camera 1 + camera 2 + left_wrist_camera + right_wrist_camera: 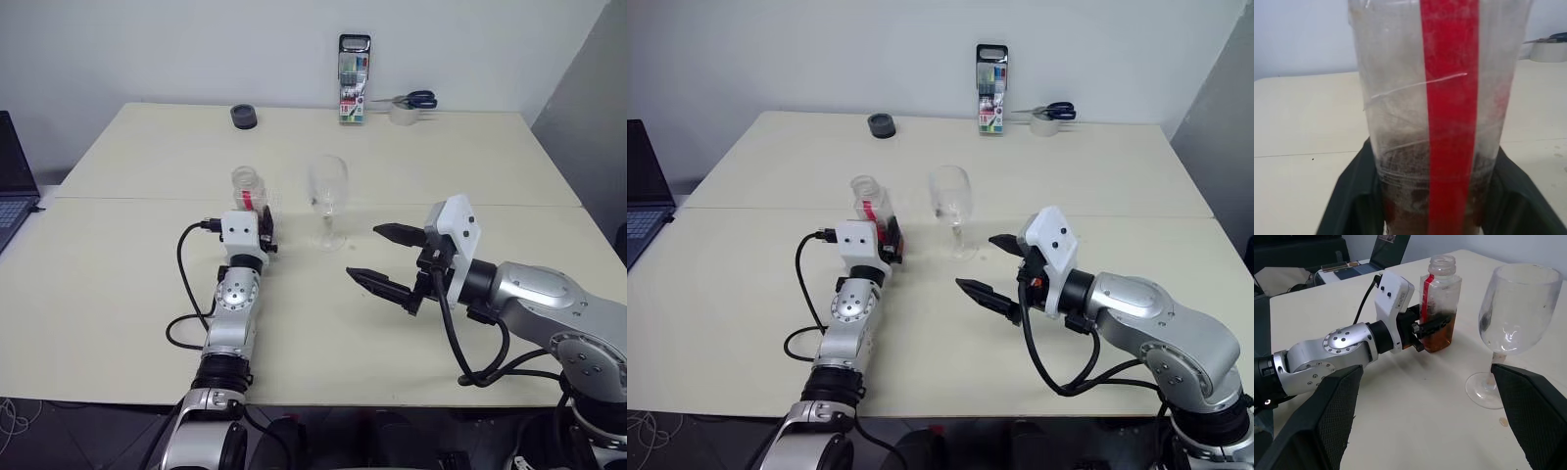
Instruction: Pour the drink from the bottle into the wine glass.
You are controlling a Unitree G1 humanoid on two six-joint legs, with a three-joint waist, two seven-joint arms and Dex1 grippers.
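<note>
Left eye view shows a pale surface (127,294) with the bottle (249,196) standing upright near its middle. The left tool (263,238) is closed around the lower part of the bottle, one black finger on each side. In the left wrist view the bottle fills the space between the two fingers (1349,196), and its red label strip (1449,122) runs vertically down the front. The drink (1442,335) is a reddish-brown liquid that sits only in the lower part of the bottle. In the right wrist view the bottle has no cap on its wide neck.

The wine glass (327,201) stands upright just beside the bottle, on the robot's right side of it, not touching it. Its bowl looks empty and its round foot rests flat on the surface.

The right tool (384,258) hangs above the surface to the right of the glass, apart from it, with its two fingers spread wide and holding nothing.

At the far edge of the surface there are a dark round object (244,117), a pack of pens (354,80) standing upright, scissors (411,99) and a roll of tape (403,115). A laptop (12,176) is at the left border.
</note>
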